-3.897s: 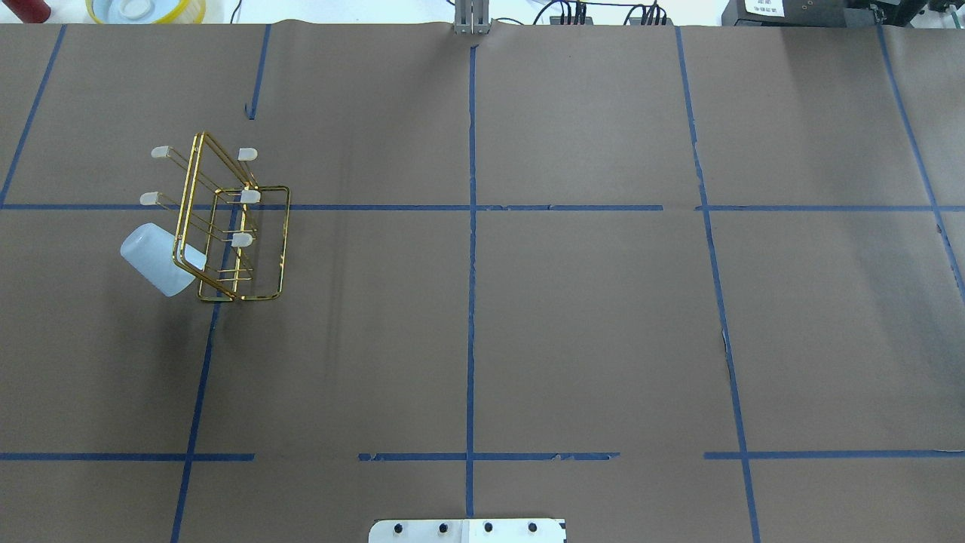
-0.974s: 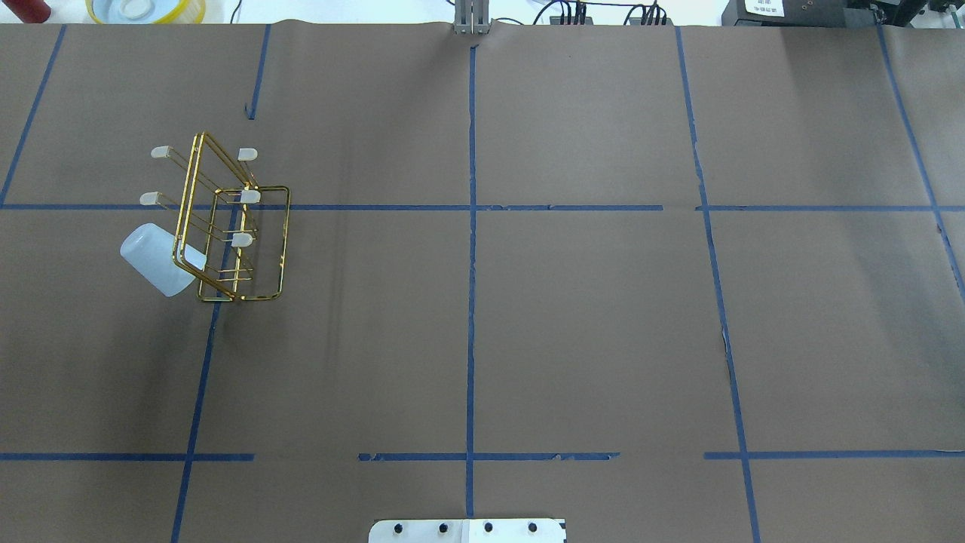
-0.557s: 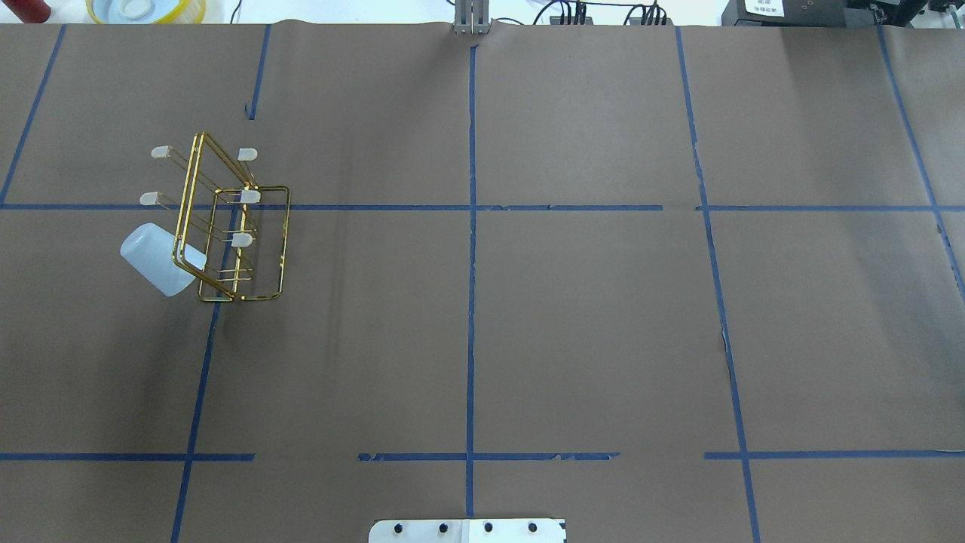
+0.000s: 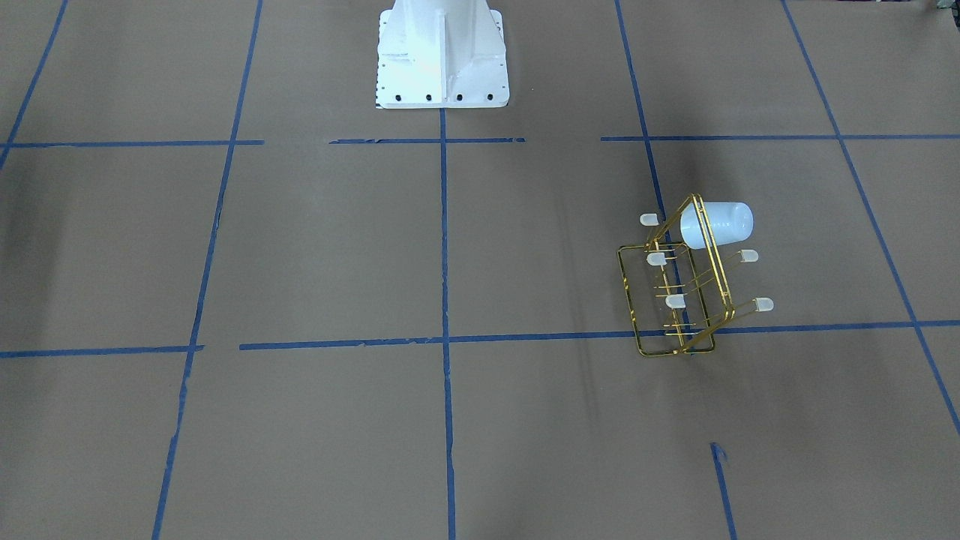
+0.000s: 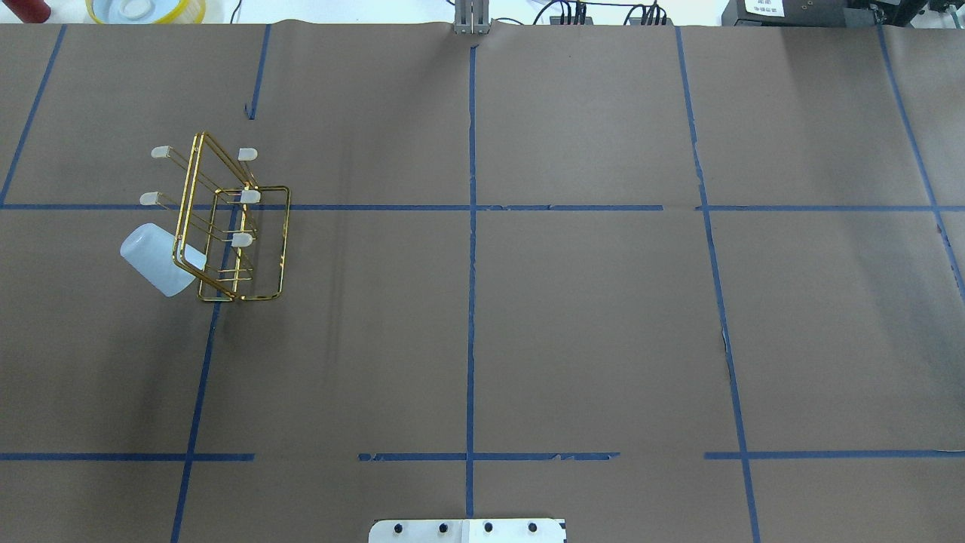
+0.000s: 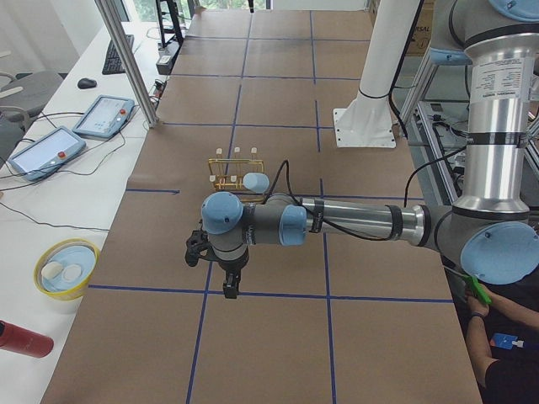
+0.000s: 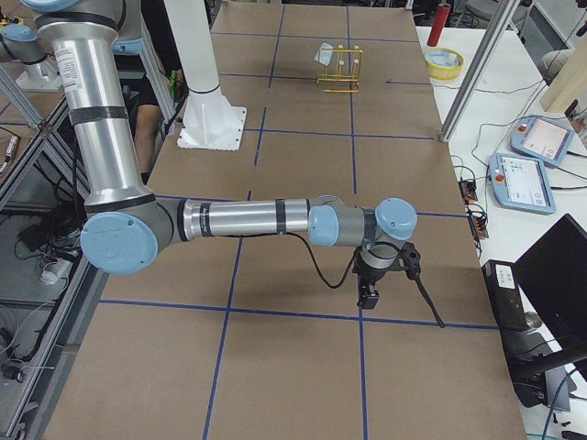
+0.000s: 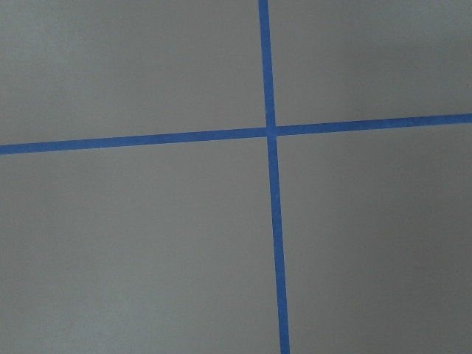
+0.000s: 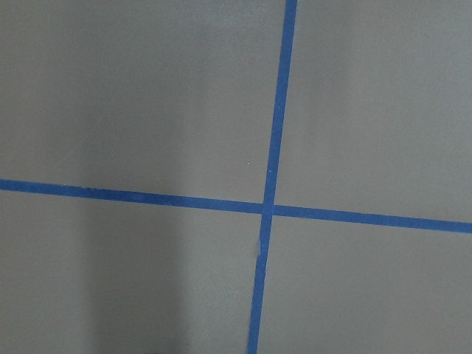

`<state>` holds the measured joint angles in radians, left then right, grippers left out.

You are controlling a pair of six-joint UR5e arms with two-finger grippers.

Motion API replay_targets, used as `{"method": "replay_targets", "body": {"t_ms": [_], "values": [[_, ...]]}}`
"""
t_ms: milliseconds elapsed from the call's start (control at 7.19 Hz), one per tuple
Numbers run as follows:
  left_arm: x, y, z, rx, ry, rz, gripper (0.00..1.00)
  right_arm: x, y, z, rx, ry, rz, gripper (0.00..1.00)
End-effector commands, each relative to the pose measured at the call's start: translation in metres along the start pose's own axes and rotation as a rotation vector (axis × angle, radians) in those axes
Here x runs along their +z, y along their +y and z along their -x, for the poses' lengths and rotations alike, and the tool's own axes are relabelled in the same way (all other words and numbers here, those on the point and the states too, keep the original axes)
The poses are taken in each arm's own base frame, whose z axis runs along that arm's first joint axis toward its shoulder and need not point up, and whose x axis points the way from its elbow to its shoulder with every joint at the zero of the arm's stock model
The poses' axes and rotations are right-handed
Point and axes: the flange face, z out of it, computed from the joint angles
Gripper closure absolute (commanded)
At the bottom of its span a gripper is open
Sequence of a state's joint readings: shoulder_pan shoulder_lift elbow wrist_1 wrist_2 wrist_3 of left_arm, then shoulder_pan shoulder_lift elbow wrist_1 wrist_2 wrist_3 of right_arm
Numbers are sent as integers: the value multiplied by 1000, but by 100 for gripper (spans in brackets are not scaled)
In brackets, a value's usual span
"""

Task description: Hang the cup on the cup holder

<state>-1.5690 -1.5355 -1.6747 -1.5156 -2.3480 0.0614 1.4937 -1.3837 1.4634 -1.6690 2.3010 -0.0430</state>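
The pale blue-white cup (image 5: 157, 260) sits tilted over a prong on the near left side of the gold wire cup holder (image 5: 242, 240), mouth toward the frame. The holder stands on the table's left half. Both also show in the front view, cup (image 4: 716, 225) and holder (image 4: 675, 301). No gripper touches them. My left gripper (image 6: 229, 286) hangs over the table beyond the rack, seen only in the left side view. My right gripper (image 7: 367, 295) hangs over the table's far right end, seen in the right side view and at the top edge of the left one. I cannot tell whether either is open or shut.
A yellow bowl (image 5: 147, 9) and a red bottle (image 5: 26, 9) lie beyond the table's far left edge. The white robot base (image 4: 441, 52) stands at the near middle. Control tablets (image 6: 50, 147) lie on the side bench. Blue tape lines grid the brown table.
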Motion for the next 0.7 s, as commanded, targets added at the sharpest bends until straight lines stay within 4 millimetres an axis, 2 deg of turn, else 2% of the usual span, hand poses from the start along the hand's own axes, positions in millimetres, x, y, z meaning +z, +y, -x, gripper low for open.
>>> {"method": "replay_targets", "body": {"t_ms": [0,557], "values": [[0,1,0,0,-3,0,0,0,0,0,0,0,0,0],[3,4,3,-6,-2,6,0,0,0,0,0,0,0,0]]}}
